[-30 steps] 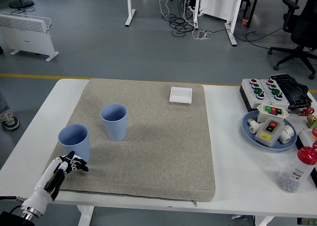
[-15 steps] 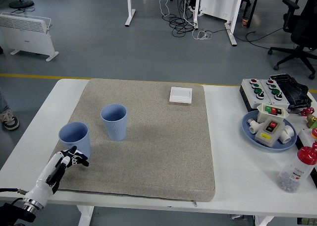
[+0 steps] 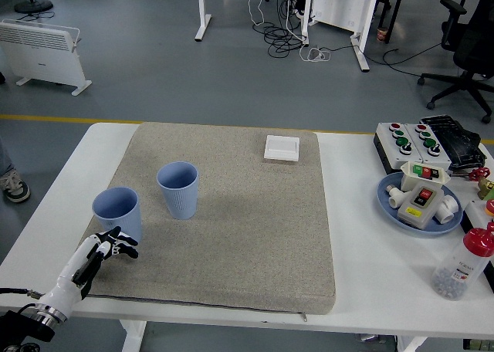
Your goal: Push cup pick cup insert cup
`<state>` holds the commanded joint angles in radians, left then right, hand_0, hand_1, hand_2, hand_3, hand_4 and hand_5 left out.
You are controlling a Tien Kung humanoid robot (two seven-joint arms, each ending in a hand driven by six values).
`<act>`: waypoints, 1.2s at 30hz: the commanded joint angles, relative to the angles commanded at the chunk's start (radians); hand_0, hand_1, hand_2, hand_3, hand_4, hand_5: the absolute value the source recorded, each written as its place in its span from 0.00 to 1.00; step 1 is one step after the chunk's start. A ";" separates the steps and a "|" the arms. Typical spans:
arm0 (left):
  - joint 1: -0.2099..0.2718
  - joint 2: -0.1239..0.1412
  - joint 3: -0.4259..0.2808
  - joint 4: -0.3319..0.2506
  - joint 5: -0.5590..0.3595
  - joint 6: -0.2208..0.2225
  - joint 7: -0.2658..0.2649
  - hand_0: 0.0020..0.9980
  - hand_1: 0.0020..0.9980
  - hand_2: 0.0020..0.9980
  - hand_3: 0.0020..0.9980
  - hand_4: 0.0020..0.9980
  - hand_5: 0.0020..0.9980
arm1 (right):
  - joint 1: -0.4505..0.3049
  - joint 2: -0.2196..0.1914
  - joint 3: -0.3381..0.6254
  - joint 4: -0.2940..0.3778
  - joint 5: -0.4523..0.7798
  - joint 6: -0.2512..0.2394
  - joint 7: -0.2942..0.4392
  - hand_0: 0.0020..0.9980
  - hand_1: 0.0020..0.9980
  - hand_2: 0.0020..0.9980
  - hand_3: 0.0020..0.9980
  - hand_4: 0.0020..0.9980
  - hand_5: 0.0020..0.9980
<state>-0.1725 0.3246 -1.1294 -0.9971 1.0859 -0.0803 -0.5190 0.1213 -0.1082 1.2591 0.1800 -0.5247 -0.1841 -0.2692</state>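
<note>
Pushing against the near side of the nearer blue cup (image 3: 117, 212), the left hand (image 3: 99, 255) is released — second cup (image 3: 178, 189) stands beside on the mat (image 3: 247, 236).

Two light-blue plastic cups stand upright and open-mouthed on the mat. One (image 3: 117, 212) sits near its left edge. The other (image 3: 178, 189) stands just beside it, to the right and slightly farther back.

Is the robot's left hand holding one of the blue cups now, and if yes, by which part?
Nothing is held. The left hand is open, just in front of the nearer blue cup, not around it.
</note>
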 joint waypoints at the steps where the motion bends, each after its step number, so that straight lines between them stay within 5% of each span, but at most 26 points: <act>1: -0.005 -0.001 0.003 0.004 0.003 0.001 0.001 0.67 0.46 0.44 0.46 0.56 1.00 | 0.001 0.000 0.000 0.000 0.000 0.000 0.000 0.73 0.67 0.70 0.60 0.14 0.48; 23: -0.143 -0.004 0.075 0.118 0.028 0.001 0.021 0.68 0.47 0.44 0.46 0.55 1.00 | 0.005 0.002 -0.005 0.000 -0.005 0.000 -0.003 0.73 0.67 0.70 0.60 0.14 0.48; 36: -0.218 0.018 0.106 0.190 0.061 -0.002 0.029 0.69 0.46 0.44 0.46 0.55 1.00 | 0.002 0.005 -0.005 0.000 -0.010 -0.001 -0.003 0.73 0.67 0.70 0.60 0.14 0.48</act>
<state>-0.3908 0.3430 -1.0232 -0.8075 1.1465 -0.0821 -0.4899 0.1234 -0.1032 1.2538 0.1800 -0.5348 -0.1852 -0.2719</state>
